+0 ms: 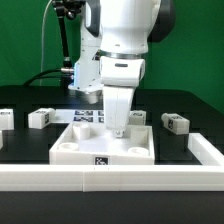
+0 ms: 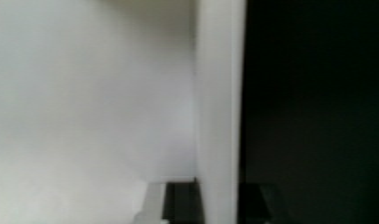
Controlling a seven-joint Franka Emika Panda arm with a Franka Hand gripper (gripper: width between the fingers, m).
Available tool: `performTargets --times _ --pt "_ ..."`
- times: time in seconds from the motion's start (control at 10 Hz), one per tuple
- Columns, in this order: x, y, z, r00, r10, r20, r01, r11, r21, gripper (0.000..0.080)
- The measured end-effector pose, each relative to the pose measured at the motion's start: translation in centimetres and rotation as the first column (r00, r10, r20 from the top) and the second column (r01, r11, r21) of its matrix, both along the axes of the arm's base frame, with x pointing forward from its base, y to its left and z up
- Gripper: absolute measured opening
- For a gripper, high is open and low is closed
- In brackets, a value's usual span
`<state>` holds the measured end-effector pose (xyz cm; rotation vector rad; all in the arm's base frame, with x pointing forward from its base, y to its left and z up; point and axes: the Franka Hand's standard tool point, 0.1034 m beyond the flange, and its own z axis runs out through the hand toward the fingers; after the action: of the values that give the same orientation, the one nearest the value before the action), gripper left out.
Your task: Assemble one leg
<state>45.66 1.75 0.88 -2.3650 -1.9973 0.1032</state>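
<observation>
The white tabletop (image 1: 100, 148) lies in the middle of the black table, against the front white rail. My gripper (image 1: 118, 128) points straight down at its far rim. In the wrist view the tabletop (image 2: 88, 100) fills one side and the black table the other. The rim (image 2: 221, 100) runs between my two dark fingers (image 2: 182, 205), which press on it from both sides. Small white legs with marker tags lie loose: one (image 1: 40, 117) at the exterior view's left, one (image 1: 175, 123) at its right, one (image 1: 138, 118) just behind the gripper.
A white rail (image 1: 110, 180) runs along the front and turns up the exterior view's right side (image 1: 205, 150). The marker board (image 1: 90, 115) lies behind the tabletop. Another white part (image 1: 5, 118) sits at the far left edge.
</observation>
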Motion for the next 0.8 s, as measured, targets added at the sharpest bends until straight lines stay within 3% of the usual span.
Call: performTargets --times 0.4,0.8 --pt "1.9 -0.4 0.1 0.987 0.162 0.009 -0.162 0.987 0.002 0.0063" --pt "2.2 -0.1 0.2 0.986 0.167 0.014 -0.167 0.986 0.002 0.0063"
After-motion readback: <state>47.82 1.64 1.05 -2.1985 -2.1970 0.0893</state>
